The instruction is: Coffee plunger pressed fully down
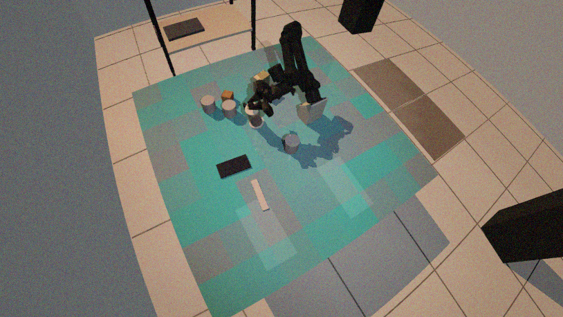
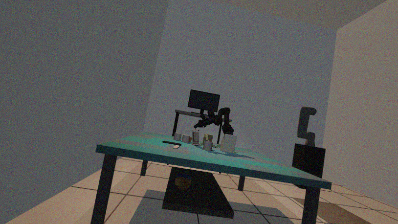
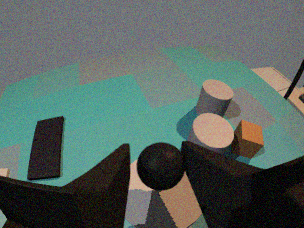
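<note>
As the wrist view is read from the bottom edge upward, the end effector (image 3: pixel 160 169) is seen released, its fingers flanking the dark plunger knob (image 3: pixel 160 165) with slight gaps. The coffee press (image 3: pixel 163 218) is found upright at lower centre on the surface (image 3: pixel 100 109). Farther back, right of centre, two grey cylinders (image 3: pixel 215 97) and an orange cube (image 3: pixel 250 138) are seen.
</note>
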You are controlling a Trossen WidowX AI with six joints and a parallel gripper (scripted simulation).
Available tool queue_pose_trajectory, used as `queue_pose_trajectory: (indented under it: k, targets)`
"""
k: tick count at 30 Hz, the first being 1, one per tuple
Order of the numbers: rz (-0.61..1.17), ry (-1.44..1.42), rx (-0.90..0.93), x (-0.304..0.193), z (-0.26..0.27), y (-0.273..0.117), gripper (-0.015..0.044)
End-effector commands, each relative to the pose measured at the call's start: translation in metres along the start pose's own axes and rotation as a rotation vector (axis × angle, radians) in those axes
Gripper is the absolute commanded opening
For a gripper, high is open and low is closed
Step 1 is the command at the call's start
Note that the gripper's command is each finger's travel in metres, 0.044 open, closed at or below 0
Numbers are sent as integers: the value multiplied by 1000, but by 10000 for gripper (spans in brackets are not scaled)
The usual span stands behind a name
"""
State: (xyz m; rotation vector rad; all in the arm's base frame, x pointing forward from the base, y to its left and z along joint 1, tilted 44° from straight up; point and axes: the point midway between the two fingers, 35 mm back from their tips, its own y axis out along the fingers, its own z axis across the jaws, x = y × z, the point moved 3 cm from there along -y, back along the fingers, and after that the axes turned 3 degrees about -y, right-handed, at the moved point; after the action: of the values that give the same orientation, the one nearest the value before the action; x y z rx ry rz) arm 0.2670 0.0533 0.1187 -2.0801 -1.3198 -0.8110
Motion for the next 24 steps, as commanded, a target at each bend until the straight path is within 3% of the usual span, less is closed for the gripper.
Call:
queue_pose_trajectory:
  k: [1,8,18,24]
  targets:
    - [-2,-1,4,0,1,0,250]
    - [-2,-1,4,0,1,0,434]
    - [-30,-21,26,16,-1,-1,440]
    - [17,-9,30,36,-2,-34,440]
